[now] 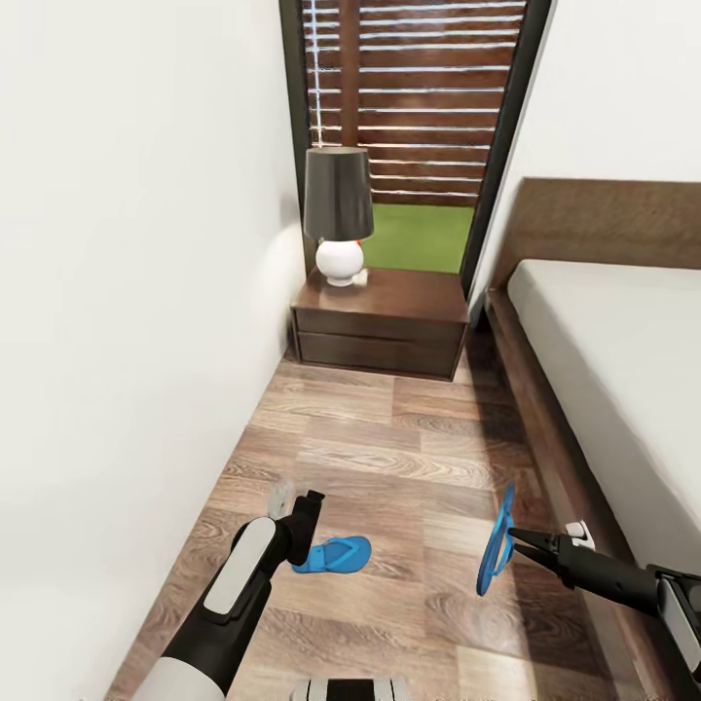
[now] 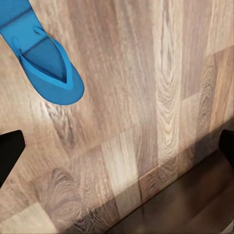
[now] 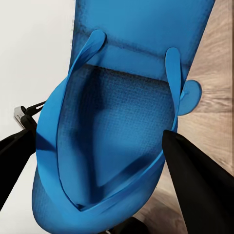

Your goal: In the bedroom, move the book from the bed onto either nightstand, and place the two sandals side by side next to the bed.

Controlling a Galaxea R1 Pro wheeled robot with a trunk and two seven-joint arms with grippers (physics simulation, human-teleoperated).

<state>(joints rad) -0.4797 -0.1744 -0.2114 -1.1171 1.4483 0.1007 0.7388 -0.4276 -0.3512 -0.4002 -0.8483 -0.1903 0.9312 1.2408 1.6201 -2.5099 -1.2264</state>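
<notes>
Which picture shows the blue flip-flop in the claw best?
The right wrist view: the held bright blue flat sandal looms large, straps clear, between the right claw fingers. The head view shows it small and edge-on. The left wrist view shows another blue sandal lying on the floor.

The floor [image 1: 389,428] forms a corridor between the wall [image 1: 127,292] at 9 o'clock and the bed [image 1: 623,360] at 3 o'clock. The nightstand [image 1: 380,331] stands at 12 o'clock, at the far end of the corridor, just beside the head end of the bed. The lamp [image 1: 338,214] sits on the nightstand, toward its wall-side end. The window [image 1: 419,107] is behind the nightstand. One sandal [image 1: 336,555] lies flat on the floor at 7 o'clock, just beside the left gripper [image 1: 310,506]. The other sandal [image 1: 497,540] is at 5 o'clock, on edge and clear of the floor, between the fingers of the right gripper [image 1: 521,537], near the bed frame.
</notes>
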